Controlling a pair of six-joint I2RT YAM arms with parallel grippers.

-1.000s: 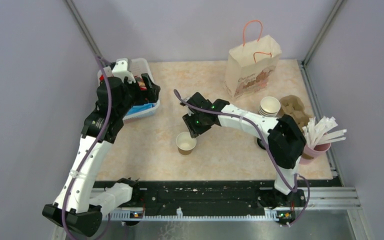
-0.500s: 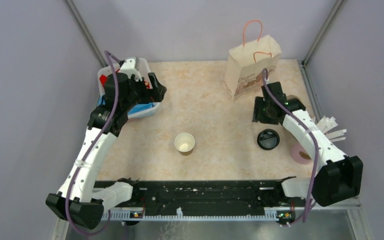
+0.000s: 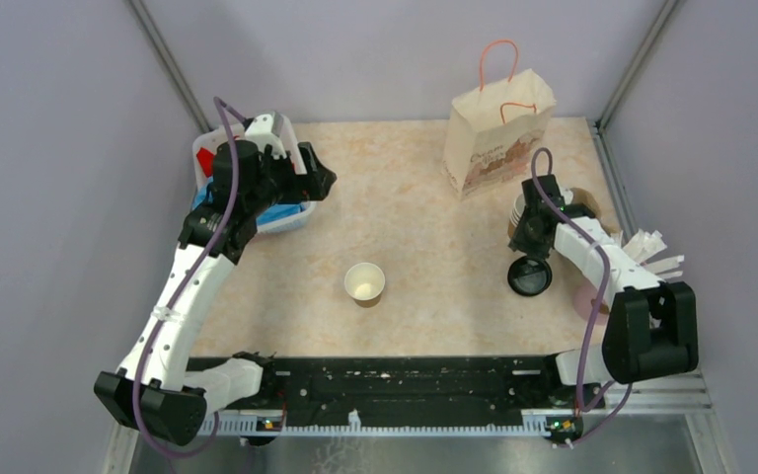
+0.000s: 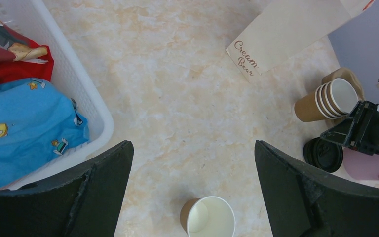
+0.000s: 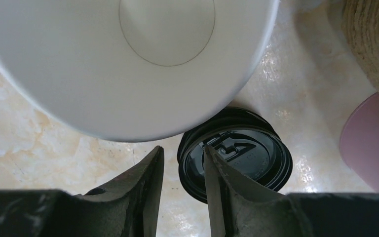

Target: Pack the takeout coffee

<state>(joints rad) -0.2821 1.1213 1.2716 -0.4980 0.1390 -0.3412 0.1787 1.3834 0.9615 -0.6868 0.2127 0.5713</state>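
**Right arm folded at the cup stack, left arm high by the basket**

We see the right arm bent sharply, with its elbow near the table edge. The right gripper (image 5: 182,150) points down just in front of the stack of cups (image 4: 331,98). Its fingers (image 5: 145,182) stand close together with a narrow gap, and nothing is between them. Whether the tips touch the cups, we cannot say surely. The black lids (image 5: 237,160) lie on the table (image 3: 434,257) directly under it, beside the pink cup (image 5: 370,143). The left arm stretches far forward. The left gripper (image 4: 192,145) is spread wide and holds nothing, above the table next to the white basket (image 4: 86,106). One single cup (image 3: 365,282) stands upright and uncovered in the middle, well apart from both grippers.
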